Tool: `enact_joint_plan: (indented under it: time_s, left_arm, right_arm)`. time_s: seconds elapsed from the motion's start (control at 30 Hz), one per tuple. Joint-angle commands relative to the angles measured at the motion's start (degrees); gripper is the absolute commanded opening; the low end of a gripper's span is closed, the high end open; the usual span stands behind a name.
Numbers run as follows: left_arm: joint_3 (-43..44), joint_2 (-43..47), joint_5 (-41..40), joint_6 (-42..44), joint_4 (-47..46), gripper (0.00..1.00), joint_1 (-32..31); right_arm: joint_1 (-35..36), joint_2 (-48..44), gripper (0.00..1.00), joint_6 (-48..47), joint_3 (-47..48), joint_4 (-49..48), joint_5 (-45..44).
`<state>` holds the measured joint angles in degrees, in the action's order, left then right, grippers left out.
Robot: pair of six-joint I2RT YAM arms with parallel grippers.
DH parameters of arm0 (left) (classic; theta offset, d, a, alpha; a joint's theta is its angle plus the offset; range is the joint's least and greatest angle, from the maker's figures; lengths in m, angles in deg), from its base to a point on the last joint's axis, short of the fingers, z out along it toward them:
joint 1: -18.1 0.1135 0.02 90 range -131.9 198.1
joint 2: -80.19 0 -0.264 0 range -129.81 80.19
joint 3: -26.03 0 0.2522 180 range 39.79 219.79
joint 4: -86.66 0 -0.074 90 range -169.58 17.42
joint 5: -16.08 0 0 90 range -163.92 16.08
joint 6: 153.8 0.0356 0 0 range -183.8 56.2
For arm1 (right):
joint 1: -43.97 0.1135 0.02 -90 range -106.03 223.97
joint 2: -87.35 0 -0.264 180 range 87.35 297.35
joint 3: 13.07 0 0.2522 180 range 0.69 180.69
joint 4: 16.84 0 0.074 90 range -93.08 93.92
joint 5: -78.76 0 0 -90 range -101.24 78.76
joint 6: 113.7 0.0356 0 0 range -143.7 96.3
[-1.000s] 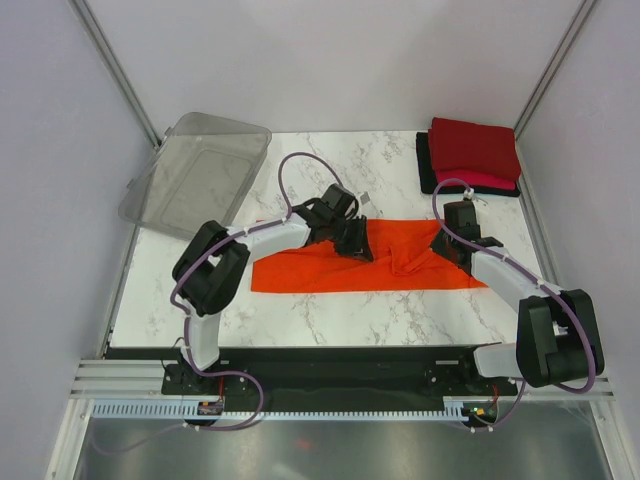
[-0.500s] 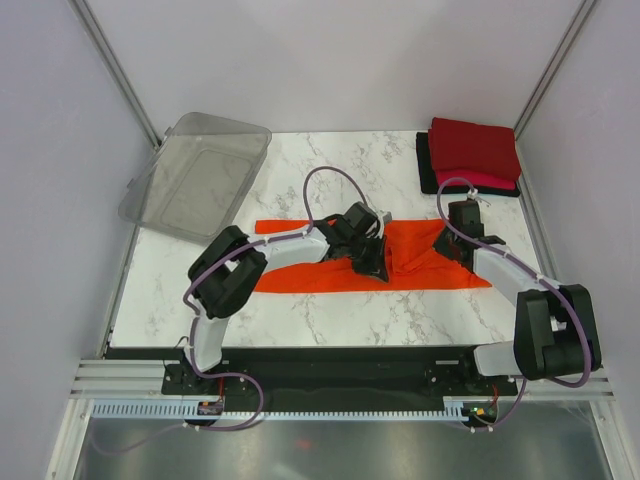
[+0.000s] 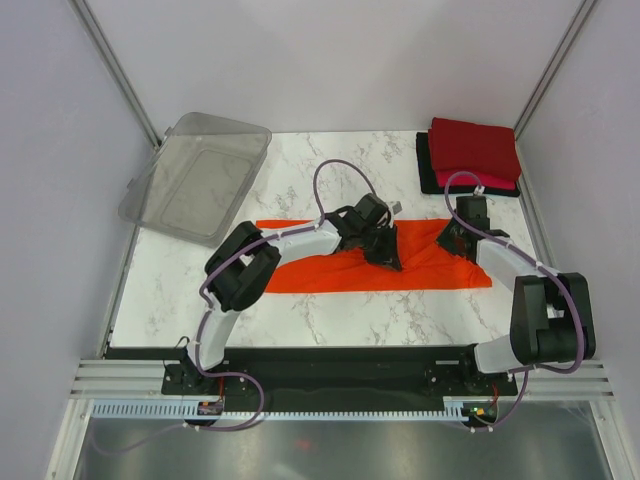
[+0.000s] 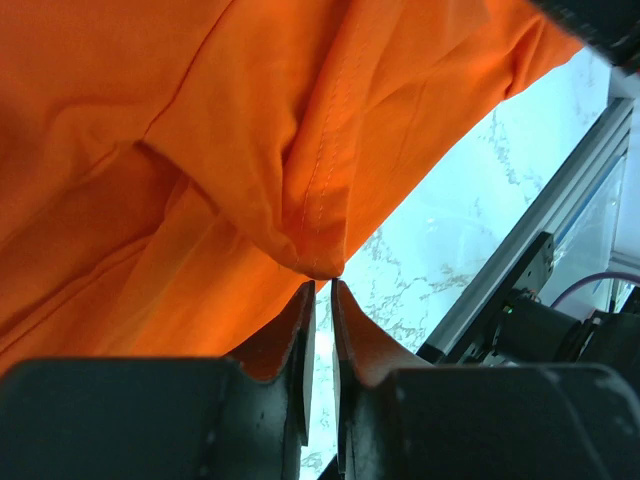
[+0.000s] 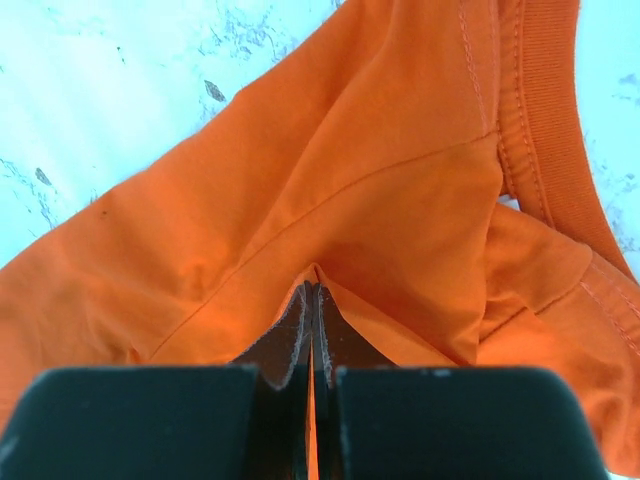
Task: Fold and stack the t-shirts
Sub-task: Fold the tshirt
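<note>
The bright orange t-shirt (image 3: 300, 272) lies as a long band across the middle of the marble table. My left gripper (image 3: 385, 255) is over its middle, shut on a bunched fold of the orange cloth (image 4: 250, 120), pinched only at the tips (image 4: 320, 285). My right gripper (image 3: 452, 243) is at the shirt's right end, near the collar, shut on a fold of orange cloth (image 5: 350, 150) that runs between the jaws (image 5: 312, 290). Folded dark red (image 3: 474, 148), pinkish-red (image 3: 480, 181) and black (image 3: 425, 165) shirts lie stacked at the far right corner.
A clear plastic bin (image 3: 197, 177) sits tilted at the far left corner, partly off the table. Metal frame posts stand at both far corners. A rail runs along the near edge (image 3: 300, 355).
My left gripper has moved right along the shirt, carrying the pinched fold toward the right gripper. The right gripper has shifted slightly away from the bases. The shirt's left part is about as wide as before.
</note>
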<state>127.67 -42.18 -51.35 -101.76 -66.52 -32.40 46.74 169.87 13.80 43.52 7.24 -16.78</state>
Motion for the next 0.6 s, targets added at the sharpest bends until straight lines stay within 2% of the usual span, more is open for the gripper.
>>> enact_joint_plan:
  time_s: [0.0, 0.23, 0.4, 0.57]
  left_arm:
    - [3.88, -1.20, -1.12, -1.77, -1.72, 0.19, -0.21]
    - [8.36, -3.32, -3.05, -1.60, 1.96, 0.22, 0.75]
    - [6.44, 1.42, -7.97, -0.89, 5.66, 0.25, 1.54]
    - [4.94, 5.03, -9.29, 1.30, 9.70, 0.28, 4.34]
  right_arm:
    - [-0.65, 0.97, 0.02, 0.74, 2.61, -1.98, 1.32]
    - [-1.71, 1.42, 0.15, 0.56, 3.92, 1.87, 0.54]
    - [-2.41, -0.69, 0.26, -0.32, 8.06, 7.86, -3.51]
    - [-6.27, 1.93, 0.32, -4.96, 12.52, 7.87, 0.53]
